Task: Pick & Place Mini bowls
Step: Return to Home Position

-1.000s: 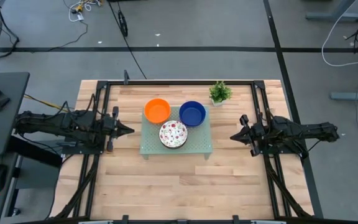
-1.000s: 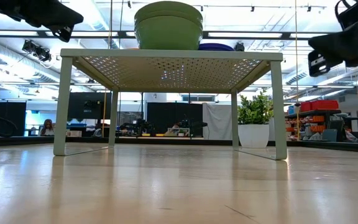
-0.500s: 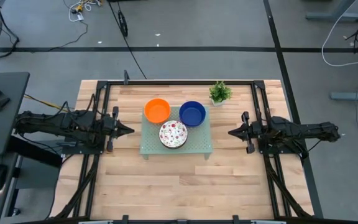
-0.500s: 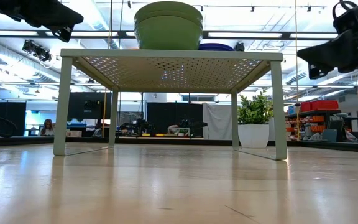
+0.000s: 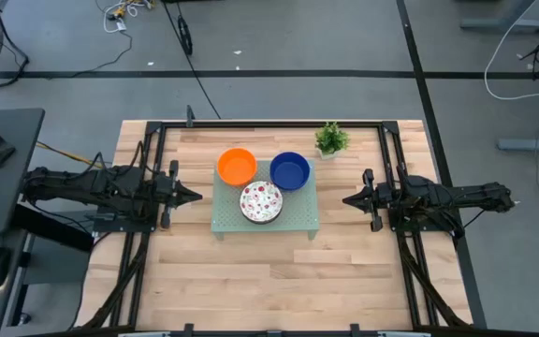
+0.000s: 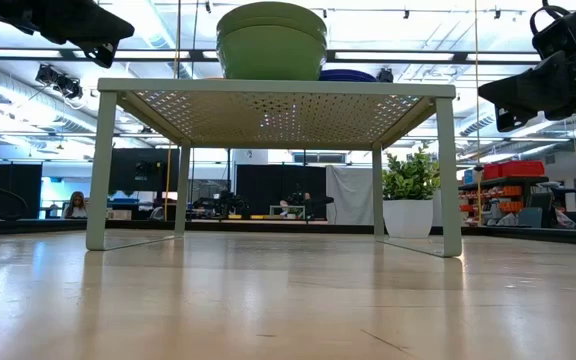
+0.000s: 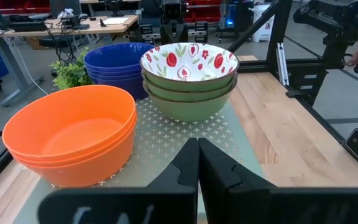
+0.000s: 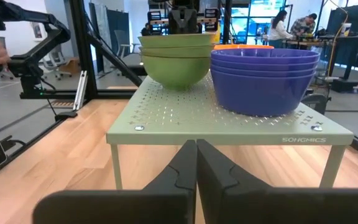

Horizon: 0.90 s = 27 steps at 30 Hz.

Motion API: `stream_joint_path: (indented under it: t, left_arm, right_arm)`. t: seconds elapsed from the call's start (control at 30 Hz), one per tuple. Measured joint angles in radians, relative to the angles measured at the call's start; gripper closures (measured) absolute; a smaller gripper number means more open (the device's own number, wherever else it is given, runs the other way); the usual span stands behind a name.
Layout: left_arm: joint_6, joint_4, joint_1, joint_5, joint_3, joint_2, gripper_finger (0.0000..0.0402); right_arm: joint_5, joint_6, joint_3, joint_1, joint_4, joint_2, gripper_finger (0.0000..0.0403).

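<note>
**Mini bowls (image 7: 190, 74) sit in three stacks on green rack (image 5: 299, 221)**

At the left side of the wooden table (image 5: 251, 281), the left gripper (image 5: 193, 196) hangs raised off the wood. It is near the rack's left edge and points toward it. Its two fingers (image 7: 188, 165) are pressed together with nothing between them.

All the bowls are on top of the perforated rack, sorted by colour. The orange bowls (image 5: 237, 166) are nested at the back left corner. The speckled bowls (image 5: 261, 201), white with red specks inside and green outside, stand three deep at the front middle, close against both other stacks. Whether they touch cannot be told. The blue bowls (image 5: 289, 170) are nested at the back right.

A small potted plant (image 5: 331, 139) stands on the table just beyond the rack's back right corner, apart from the bowls.

At the right, the right gripper (image 5: 349, 199) hangs above the table, clear of the rack's right edge and facing it. Its fingers (image 8: 185, 165) are closed tight against each other and hold nothing.
</note>
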Motion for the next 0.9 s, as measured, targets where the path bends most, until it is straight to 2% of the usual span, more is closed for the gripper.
stream_joint_path:
  t: [0.9]
  left_arm:
    - [-0.004,-0.008,0.0,0.002,0.0,0.0,0.0396]
  right_arm:
    - [0.0,-0.002,0.002,-0.007,0.019,-0.051,0.0392]
